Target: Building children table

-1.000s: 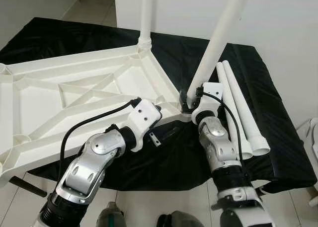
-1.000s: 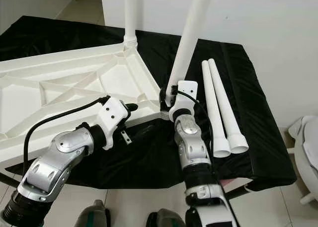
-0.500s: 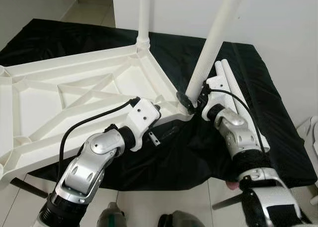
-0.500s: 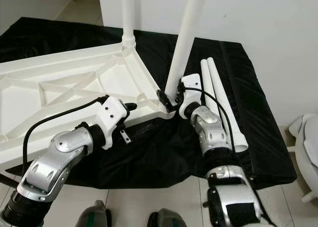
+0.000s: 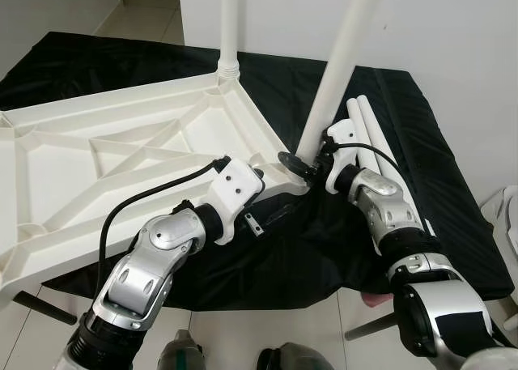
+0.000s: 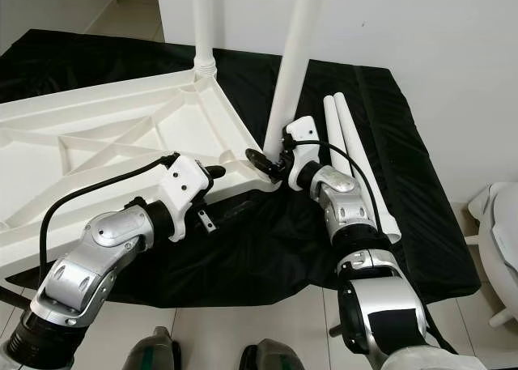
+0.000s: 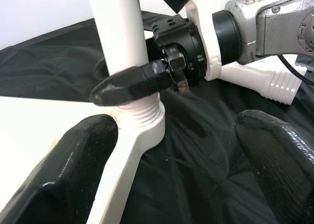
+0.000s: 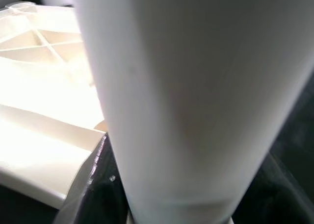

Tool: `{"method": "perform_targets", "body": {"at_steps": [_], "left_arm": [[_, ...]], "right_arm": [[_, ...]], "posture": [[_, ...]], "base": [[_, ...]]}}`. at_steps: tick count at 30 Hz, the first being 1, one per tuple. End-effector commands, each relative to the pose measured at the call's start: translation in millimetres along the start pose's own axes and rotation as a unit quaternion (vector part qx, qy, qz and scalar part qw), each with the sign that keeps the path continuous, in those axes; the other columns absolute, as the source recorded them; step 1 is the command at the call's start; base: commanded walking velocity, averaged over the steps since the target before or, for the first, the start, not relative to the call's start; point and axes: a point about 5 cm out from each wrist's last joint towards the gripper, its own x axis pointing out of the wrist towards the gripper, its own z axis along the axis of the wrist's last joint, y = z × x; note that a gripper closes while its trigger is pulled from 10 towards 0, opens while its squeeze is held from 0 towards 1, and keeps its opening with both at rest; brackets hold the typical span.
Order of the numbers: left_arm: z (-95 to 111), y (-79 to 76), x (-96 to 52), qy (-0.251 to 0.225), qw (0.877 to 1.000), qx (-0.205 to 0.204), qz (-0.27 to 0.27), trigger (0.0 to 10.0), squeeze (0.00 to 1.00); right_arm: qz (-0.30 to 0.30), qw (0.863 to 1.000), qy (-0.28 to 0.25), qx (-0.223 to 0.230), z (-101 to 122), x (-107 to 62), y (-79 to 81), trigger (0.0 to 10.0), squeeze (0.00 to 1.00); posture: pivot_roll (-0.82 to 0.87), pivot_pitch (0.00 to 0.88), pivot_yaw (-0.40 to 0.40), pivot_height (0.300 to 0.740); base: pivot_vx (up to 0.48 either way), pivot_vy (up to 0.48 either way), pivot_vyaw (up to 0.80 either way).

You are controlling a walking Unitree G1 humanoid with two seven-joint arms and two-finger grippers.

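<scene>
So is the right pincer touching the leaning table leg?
Touching. Left wrist view: one finger of the right pincer presses against the leaning leg just above its threaded base.

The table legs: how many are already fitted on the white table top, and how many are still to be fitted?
One leg stands upright in the far corner socket of the upside-down table top, so it looks fitted. The right gripper holds a second, tilted leg at the near corner socket; it does not look fully seated. The left gripper is open beside that corner. Two spare legs lie on the black cloth, still to fit.
</scene>
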Motion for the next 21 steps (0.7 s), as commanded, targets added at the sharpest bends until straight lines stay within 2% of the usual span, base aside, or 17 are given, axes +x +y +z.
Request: {"method": "perform_targets", "body": {"at_steps": [1,5,6,7,8,11,13,14,17,18,19,21], "left_arm": [[-3,0.4,1.5,0.004,1.000,-0.002,0.006,10.0,0.00],[-3,-0.6,1.3,0.003,1.000,-0.003,0.006,10.0,0.00],[-3,-0.8,1.1,0.002,1.000,-0.003,0.007,10.0,0.00],[-3,-0.8,1.1,0.002,1.000,-0.003,0.007,10.0,0.00],[-3,-0.9,0.8,0.001,1.000,-0.004,0.007,10.0,0.00],[-3,-0.8,0.8,0.001,1.000,-0.004,0.007,10.0,0.00],[-3,-0.8,1.0,0.000,1.000,-0.005,0.006,10.0,0.00],[-2,-1.4,1.3,-0.002,1.000,-0.005,0.005,10.0,0.00],[-2,-1.9,1.6,-0.004,1.000,-0.006,0.004,10.0,0.00],[0,-3.5,2.2,-0.012,1.000,-0.010,0.000,10.0,0.00],[0,-3.5,2.2,-0.012,1.000,-0.010,0.000,10.0,0.00],[0,-4.8,2.6,-0.016,1.000,-0.013,-0.002,10.0,0.00]], "right_arm": [[0.025,1.000,0.009,0.005,-4,3.1,5.1,0.0,0.00],[0.031,0.999,0.016,0.004,-9,-0.4,5.0,0.0,0.00],[0.024,1.000,0.018,0.002,-10,-2.2,2.7,0.8,0.00],[0.024,1.000,0.018,0.002,-10,-2.2,2.7,0.8,0.00],[0.011,1.000,0.018,0.004,-11,-3.8,0.0,10.0,0.00],[-0.005,1.000,0.017,0.006,-12,-5.0,-2.7,10.0,0.00],[-0.027,0.999,0.015,0.007,-12,-5.9,-5.0,10.0,0.00],[-0.063,0.998,0.015,0.004,-13,-6.5,-7.0,10.0,0.00],[-0.085,0.996,0.014,0.001,-14,-6.9,-8.4,10.0,0.00],[-0.149,0.989,0.006,0.021,-15,-7.7,-10.9,10.0,0.00],[-0.149,0.989,0.006,0.021,-15,-7.7,-10.9,10.0,0.00],[-0.198,0.979,-0.002,0.039,-13,-8.7,-12.5,10.0,0.00]], "posture": [[0.06,0.000,-0.066,0.740],[0.06,0.000,-0.069,0.740],[0.06,0.000,-0.069,0.740],[0.06,0.000,-0.069,0.740],[0.06,0.000,-0.070,0.740],[0.06,0.000,-0.071,0.740],[0.06,0.000,-0.072,0.740],[0.06,0.000,-0.075,0.740],[0.06,0.000,-0.075,0.740],[0.05,0.000,-0.075,0.740],[0.05,0.000,-0.075,0.740],[0.04,0.000,-0.074,0.740]], "base": [[0.000,0.000,0.00],[0.000,0.000,0.00],[0.000,0.000,0.00],[0.000,0.000,0.00],[0.000,0.000,0.00],[0.000,0.000,0.00],[0.000,0.000,0.00],[0.000,0.000,0.00],[0.000,0.000,0.00],[0.000,0.000,0.00],[0.000,0.000,0.00],[0.000,0.000,0.00]]}}
